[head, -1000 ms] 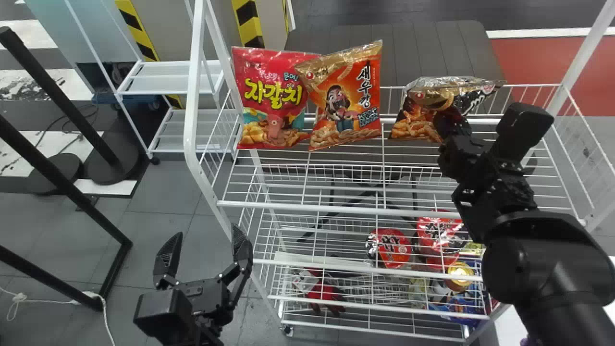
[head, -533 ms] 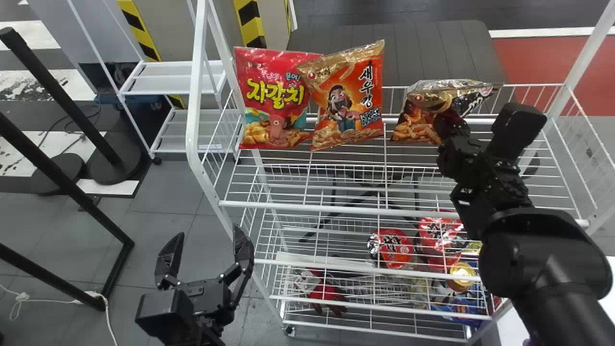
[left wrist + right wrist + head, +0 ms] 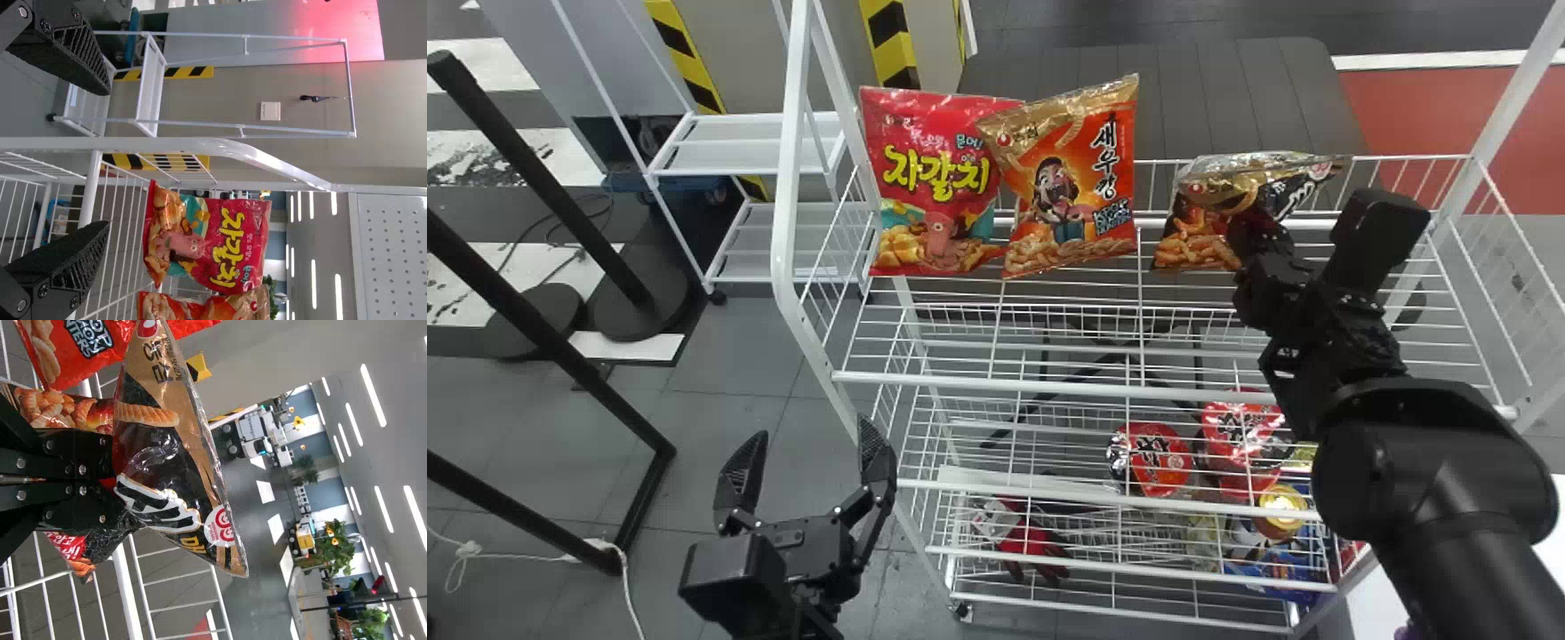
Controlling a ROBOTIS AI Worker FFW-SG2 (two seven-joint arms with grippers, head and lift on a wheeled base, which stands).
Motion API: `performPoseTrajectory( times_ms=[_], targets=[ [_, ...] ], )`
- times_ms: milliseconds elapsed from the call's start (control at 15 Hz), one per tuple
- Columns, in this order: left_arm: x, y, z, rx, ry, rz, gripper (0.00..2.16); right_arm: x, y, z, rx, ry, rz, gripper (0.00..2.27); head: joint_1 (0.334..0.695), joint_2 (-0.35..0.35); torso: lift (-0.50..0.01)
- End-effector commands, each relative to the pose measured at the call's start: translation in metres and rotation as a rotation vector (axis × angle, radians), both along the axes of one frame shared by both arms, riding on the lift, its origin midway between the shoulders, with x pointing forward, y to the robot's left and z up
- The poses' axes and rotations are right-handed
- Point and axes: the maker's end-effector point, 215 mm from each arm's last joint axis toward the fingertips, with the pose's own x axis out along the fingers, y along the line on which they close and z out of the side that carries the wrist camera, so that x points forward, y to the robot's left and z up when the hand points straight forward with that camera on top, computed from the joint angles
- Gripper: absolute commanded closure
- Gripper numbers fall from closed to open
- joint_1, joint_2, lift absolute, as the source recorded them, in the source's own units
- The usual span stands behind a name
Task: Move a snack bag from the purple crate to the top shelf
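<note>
Black bag (image 3: 160,447), foil: pinched in the closed right tool (image 3: 1256,233), above the top shelf (image 3: 996,385), towards the back edge and right of centre. Upper part creased and tilted over; contact with the wires uncertain.

Left tool (image 3: 809,431): parked outside the left front corner, fingers spread, holding nothing.

Probable hazards:
- Toppling. Cause: limp, folded foil, let go before its foot is settled against the back rail.
- Snagging. Cause: open wirework, able to catch a lower corner of the bag.
- Domino fall. Cause: a swing leftward into the orange bag (image 3: 1085,196), itself leaning and overlapping the red bag (image 3: 929,191).
- Dragging. Cause: foil clinging to the tool on withdrawal.

Shelf: white wire, raised sides, bare front rail. Red cups (image 3: 1154,458) on wire tiers below.

Room: grey tiled floor (image 3: 738,364); white rack (image 3: 751,142) beyond the left edge; black stand (image 3: 543,182) farther left; yellow-and-black striping (image 3: 889,40) behind the back left corner; strip lights (image 3: 373,395) overhead; green plants (image 3: 337,550) in the distance.
</note>
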Motion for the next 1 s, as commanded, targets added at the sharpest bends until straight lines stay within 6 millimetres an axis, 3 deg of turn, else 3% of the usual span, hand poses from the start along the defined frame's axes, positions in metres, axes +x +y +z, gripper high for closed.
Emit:
performPoseTrajectory(
  times_ms=[0, 267, 333, 467, 533, 933],
  targets=[
    [-0.001, 0.0, -0.001, 0.0, 0.002, 0.0, 0.12, 0.001, 0.003, -0.002, -0.001, 0.009, 0.005, 1.13, 0.695, 0.146, 0.0],
    [0.0, 0.0, 0.001, -0.001, -0.003, -0.002, 0.12, 0.0, 0.01, -0.007, 0.005, 0.027, 0.029, 1.13, 0.695, 0.152, 0.0],
    [0.0, 0.0, 0.0, 0.0, 0.0, -0.002, 0.12, 0.0, 0.012, -0.006, 0.007, 0.026, 0.035, 0.96, 0.695, 0.154, 0.0],
    [0.0, 0.0, 0.0, -0.001, 0.0, -0.001, 0.12, -0.001, 0.015, -0.005, 0.006, 0.024, 0.043, 0.25, 0.695, 0.158, 0.0],
    [-0.001, 0.0, 0.0, -0.002, -0.001, -0.001, 0.12, -0.001, 0.016, -0.005, 0.007, 0.021, 0.043, 0.13, 0.695, 0.159, 0.0],
    [0.0, 0.0, 0.0, -0.001, 0.0, -0.001, 0.12, -0.004, 0.016, -0.003, 0.014, 0.016, 0.042, 0.11, 0.695, 0.165, 0.0]
  ],
)
